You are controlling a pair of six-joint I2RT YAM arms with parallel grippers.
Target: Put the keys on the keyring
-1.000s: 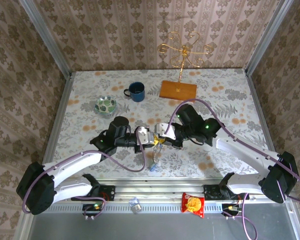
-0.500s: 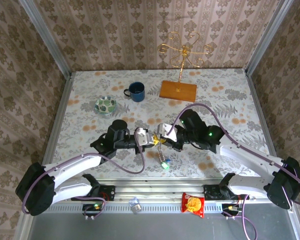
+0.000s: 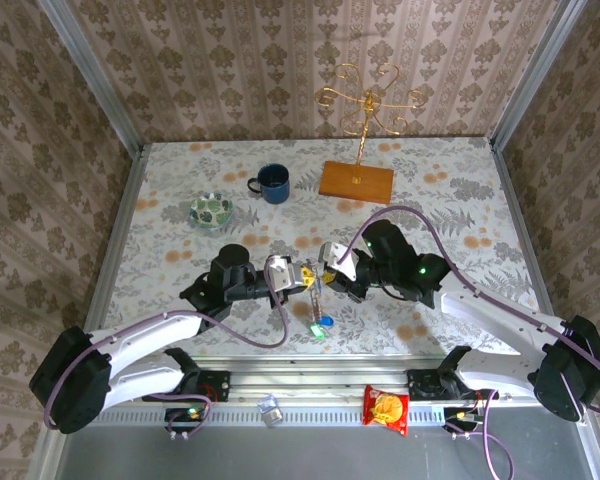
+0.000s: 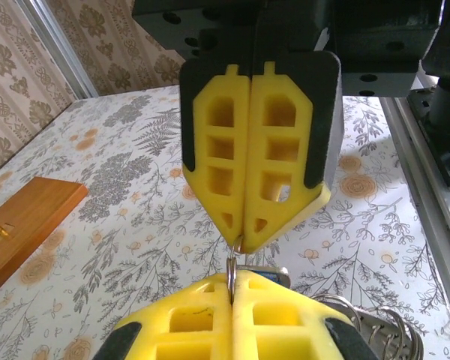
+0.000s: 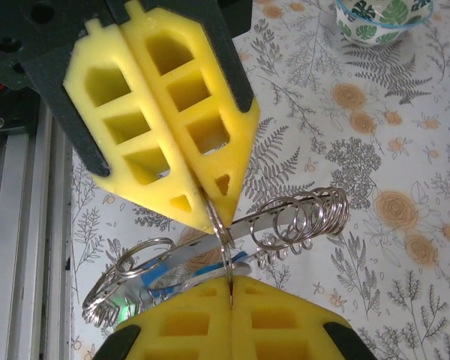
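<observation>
Left gripper (image 4: pixel 232 296): clenched on the keyring (image 5: pixel 223 236)
Right gripper (image 5: pixel 231 296): clenched on the same ring (tip to tip)
Keys (image 5: pixel 187 262): hung beneath, above the table's (image 3: pixel 460 200) near edge

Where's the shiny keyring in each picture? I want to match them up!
Top external: keyring in the middle, dangling below where the left gripper and right gripper meet.
Left wrist: keyring low centre, a thin wire between the yellow tips; coils bottom right.
Right wrist: keyring low centre, coils to the right.
Shared landmark: both grippers' yellow tips meeting, shut on it.
</observation>
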